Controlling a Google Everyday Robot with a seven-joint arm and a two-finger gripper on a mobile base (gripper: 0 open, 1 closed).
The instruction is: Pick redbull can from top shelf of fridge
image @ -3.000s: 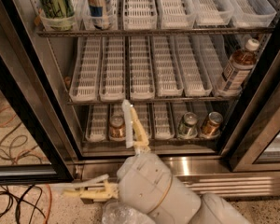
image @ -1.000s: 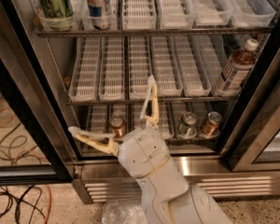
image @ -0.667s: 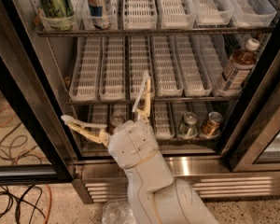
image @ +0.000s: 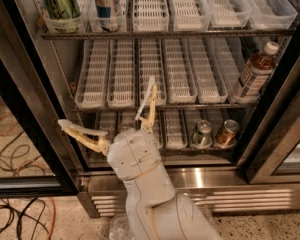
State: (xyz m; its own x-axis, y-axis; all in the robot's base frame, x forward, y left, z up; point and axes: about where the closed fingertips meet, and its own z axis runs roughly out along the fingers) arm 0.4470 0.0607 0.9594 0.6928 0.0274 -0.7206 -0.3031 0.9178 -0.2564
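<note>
A glass-door fridge (image: 250, 186) is being viewed from in front and slightly above, with its black-framed door standing open. The redbull can (image: 106, 3), slim, blue and silver, is being held upright in a white lane tray on the top shelf (image: 200, 34), at about 11 o'clock in the view. A wider green-patterned can (image: 60, 1) is standing just beside it, at its 9 o'clock.

The robot's pale arm (image: 140, 179) is being raised from 6 o'clock. The gripper (image: 107, 104) is being held low in front of the fridge, between the middle and bottom racks and well below the redbull can, which lies at its 12 o'clock. Its two fingers are being spread wide apart, one pointing toward 9 o'clock and the other toward 12 o'clock, and nothing is being gripped.

A brown drink bottle (image: 252, 74) is leaning at 3 o'clock on the middle rack. Two short cans (image: 214, 133) are sitting on the bottom rack at 4 o'clock. Cables (image: 10, 149) are lying on the floor at 8 o'clock.
</note>
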